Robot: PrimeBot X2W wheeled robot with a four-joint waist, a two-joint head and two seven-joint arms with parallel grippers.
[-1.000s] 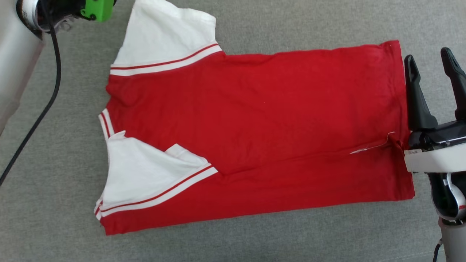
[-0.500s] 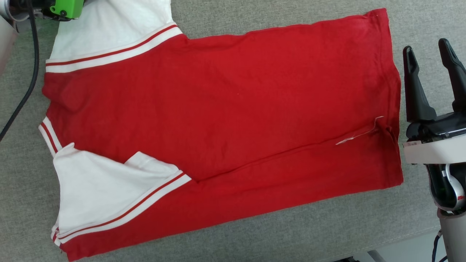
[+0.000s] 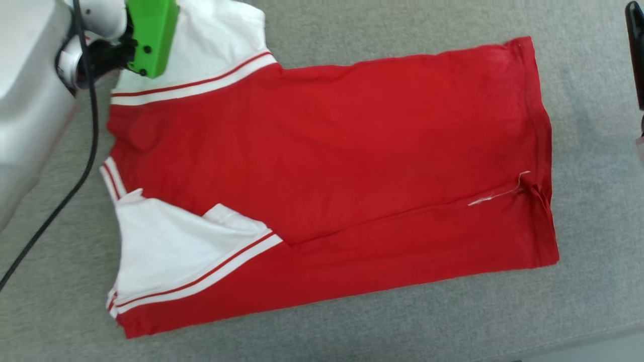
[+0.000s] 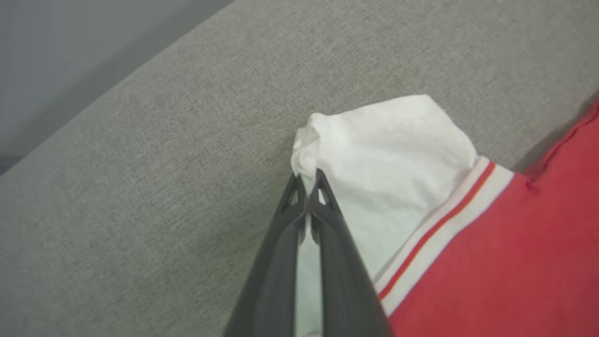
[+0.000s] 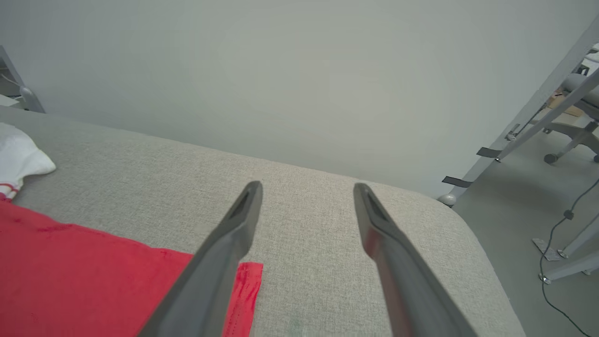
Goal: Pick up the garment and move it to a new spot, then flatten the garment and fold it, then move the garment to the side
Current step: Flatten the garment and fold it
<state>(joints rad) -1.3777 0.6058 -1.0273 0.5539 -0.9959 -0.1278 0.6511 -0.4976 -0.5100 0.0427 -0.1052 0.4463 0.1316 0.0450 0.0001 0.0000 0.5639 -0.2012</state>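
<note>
The garment (image 3: 327, 166), a red jersey with white sleeves and striped trim, lies spread on the grey surface with its plain red side up. The lower sleeve (image 3: 176, 251) is folded onto the body. My left gripper (image 4: 306, 180) is shut on the upper white sleeve (image 4: 393, 159) at its outer corner, with white cloth showing between the fingers. In the head view its green wrist mount (image 3: 151, 35) covers that sleeve. My right gripper (image 5: 306, 189) hovers open and empty just past the hem corner (image 5: 245, 290). One of its dark fingers (image 3: 635, 50) shows at the right edge.
The grey fabric surface (image 3: 352, 30) extends around the shirt; its front edge (image 3: 578, 347) runs at the lower right. My pale left forearm (image 3: 25, 100) and a black cable (image 3: 75, 186) lie left of the garment. Metal frame legs and a chair (image 5: 580, 126) stand beyond the surface's rounded corner.
The camera has shifted. My left arm's green mount has come lower over the upper sleeve. My right gripper has drawn away from the hem toward the right edge of the head view.
</note>
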